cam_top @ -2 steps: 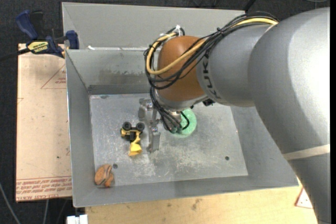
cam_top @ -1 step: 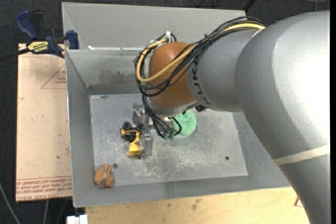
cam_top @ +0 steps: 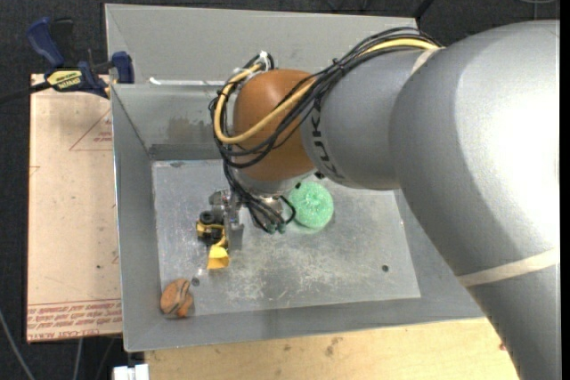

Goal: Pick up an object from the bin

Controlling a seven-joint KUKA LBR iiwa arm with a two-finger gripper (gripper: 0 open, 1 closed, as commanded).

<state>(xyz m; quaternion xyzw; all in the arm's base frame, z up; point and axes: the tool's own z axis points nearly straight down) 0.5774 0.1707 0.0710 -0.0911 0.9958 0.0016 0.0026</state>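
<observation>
My gripper (cam_top: 233, 220) hangs low in the left middle of the bin, below the arm's wrist. Directly at its left side lies a small yellow and black toy (cam_top: 211, 231), touching or nearly touching the gripper. A yellow piece (cam_top: 218, 259), perhaps part of that toy, sits just below it on the bin floor. To the gripper's right, partly hidden by the wrist, rests a green round spongy ball (cam_top: 315, 206).
A brown rounded thing (cam_top: 176, 298) lies near the bin's front left corner. The big arm covers the bin's right and back. Bare bin floor shows in front and to the right of the gripper.
</observation>
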